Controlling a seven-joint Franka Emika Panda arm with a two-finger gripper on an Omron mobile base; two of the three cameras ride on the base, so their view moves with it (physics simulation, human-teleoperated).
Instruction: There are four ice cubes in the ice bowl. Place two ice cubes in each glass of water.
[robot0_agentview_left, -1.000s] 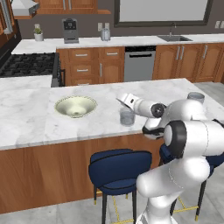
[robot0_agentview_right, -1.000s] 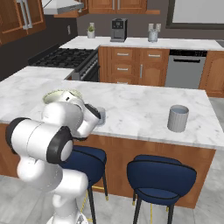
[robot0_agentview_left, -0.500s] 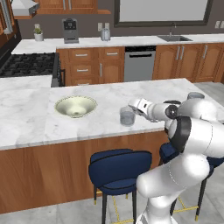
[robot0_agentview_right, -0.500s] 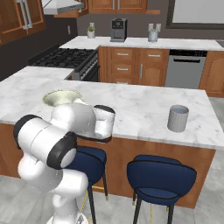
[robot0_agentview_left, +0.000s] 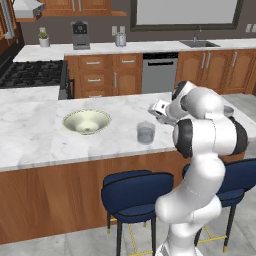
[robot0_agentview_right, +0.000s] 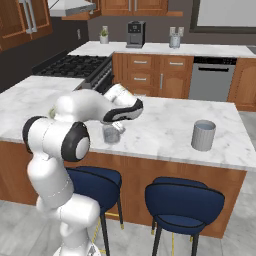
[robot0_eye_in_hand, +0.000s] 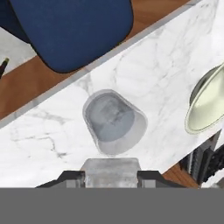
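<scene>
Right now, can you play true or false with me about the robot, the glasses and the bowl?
1. The gripper is holding a pale ice cube above a glass. True.
2. That glass is tipped over on its side. False: it stands upright on the marble counter.
3. The ice bowl sits on the same counter as the glass. True.
4. The second glass stands inside the bowl. False: it stands alone on the counter, far from the bowl.
5. Blue stools stand at the counter. True.
6. The bowl is bright red. False: it is pale cream-green.
</scene>
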